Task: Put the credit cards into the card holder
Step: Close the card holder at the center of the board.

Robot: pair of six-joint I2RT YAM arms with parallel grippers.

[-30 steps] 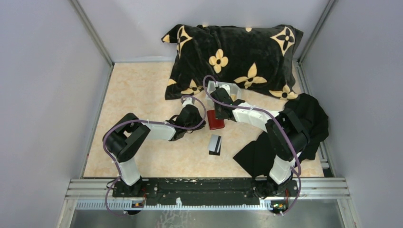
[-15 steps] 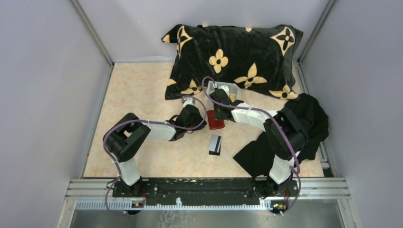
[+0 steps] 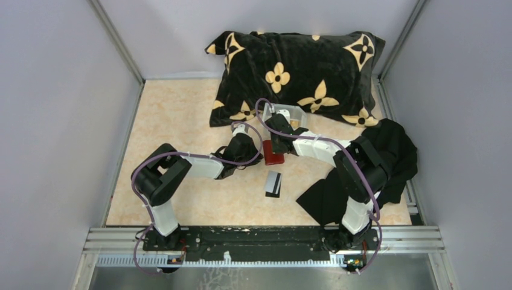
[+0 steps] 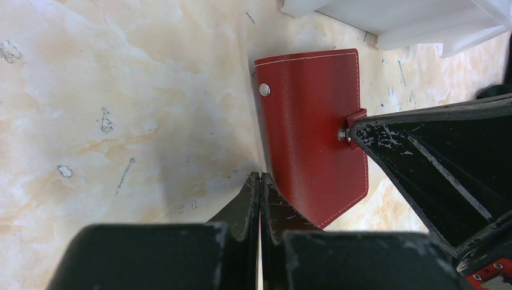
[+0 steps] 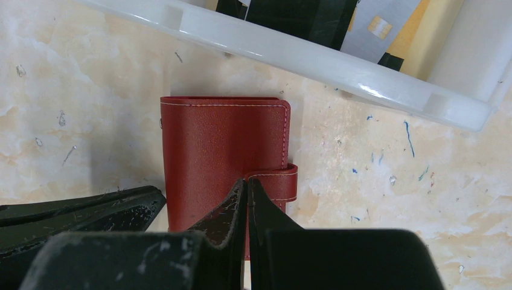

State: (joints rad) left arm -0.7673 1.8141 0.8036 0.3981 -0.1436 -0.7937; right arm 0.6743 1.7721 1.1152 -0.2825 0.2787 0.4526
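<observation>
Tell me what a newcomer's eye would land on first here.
The big black velvet pillow with cream flowers fills the table's far edge. At the centre lies a small red leather folding card holder, closed, with the left fingers and right fingers both shut, tips right by it. A silver-grey plastic card with a black stripe lies nearer the bases.

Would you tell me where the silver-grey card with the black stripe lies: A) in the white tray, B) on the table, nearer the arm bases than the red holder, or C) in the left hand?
B: the silver-grey card lies flat on the table on the near side of the card holder, with no hand on it.
</observation>
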